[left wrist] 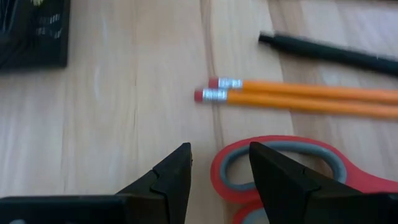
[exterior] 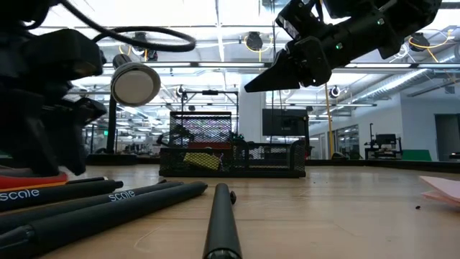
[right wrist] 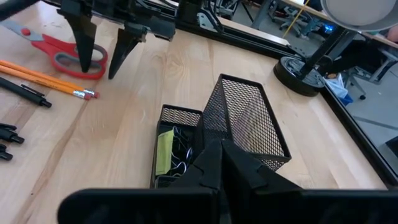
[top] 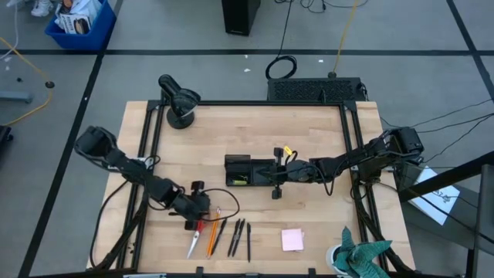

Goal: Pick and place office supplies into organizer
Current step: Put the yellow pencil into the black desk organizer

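Observation:
The red-handled scissors [top: 194,241] lie flat near the table's near edge, beside two orange pencils [top: 213,234] and several black pens [top: 238,236]. My left gripper [left wrist: 221,149] is open, low over the scissors' handle end; one finger stands over the outer handle ring [left wrist: 225,167], the other over bare wood. The black mesh organizer [top: 245,171] sits mid-table with a yellow piece [right wrist: 165,149] and black clips [right wrist: 181,163] in its low compartment. My right gripper [right wrist: 214,144] is shut and hovers above the organizer, nothing visible between its fingers. The pink pad [top: 292,239] lies toward the near right. My left gripper comes at the scissors' handle end from above, slanting, with one fingertip [left wrist: 273,174] over the red handle ring [right wrist: 78,62] and the other outside it. Whether either finger touches the scissors, I cannot tell. The scissors lie flat on the table.
A round black dome-shaped device [top: 179,100] stands at the far left corner. A teal-green potted plant sits at the near right corner. The organizer's tall mesh cup [right wrist: 245,118] rises beyond my right gripper. Bare wood lies between organizer and pens.

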You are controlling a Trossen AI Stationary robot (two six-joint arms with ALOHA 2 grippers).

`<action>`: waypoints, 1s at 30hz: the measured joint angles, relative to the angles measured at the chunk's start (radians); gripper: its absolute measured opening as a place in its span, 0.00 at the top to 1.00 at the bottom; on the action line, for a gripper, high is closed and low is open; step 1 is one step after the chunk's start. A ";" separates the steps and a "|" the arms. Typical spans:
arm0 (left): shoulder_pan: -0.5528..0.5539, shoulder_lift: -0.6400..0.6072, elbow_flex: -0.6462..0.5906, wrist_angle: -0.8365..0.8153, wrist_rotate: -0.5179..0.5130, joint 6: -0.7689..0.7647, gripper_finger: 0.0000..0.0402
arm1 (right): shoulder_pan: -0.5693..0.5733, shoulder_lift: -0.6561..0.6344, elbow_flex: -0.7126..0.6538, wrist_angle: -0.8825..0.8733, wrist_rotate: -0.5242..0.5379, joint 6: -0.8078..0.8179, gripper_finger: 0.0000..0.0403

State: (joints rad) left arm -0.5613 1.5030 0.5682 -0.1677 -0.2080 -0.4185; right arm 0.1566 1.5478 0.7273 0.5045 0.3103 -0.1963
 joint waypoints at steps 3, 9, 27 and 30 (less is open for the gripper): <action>-0.014 -0.001 0.001 -0.056 -0.006 -0.046 0.58 | 0.000 0.000 0.000 0.000 0.000 0.000 1.00; -0.032 -0.003 -0.002 -0.011 -0.015 -0.045 0.58 | 0.000 0.000 0.000 0.000 -0.001 0.000 1.00; -0.045 -0.087 0.009 0.055 0.063 -0.050 0.58 | 0.000 0.000 0.000 0.001 -0.002 0.001 1.00; -0.051 -0.098 0.057 0.018 0.073 -0.052 0.58 | 0.000 0.000 0.000 0.002 -0.001 -0.003 1.00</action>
State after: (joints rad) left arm -0.6121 1.4052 0.6249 -0.1492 -0.1349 -0.4706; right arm 0.1566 1.5478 0.7273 0.5060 0.3095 -0.1989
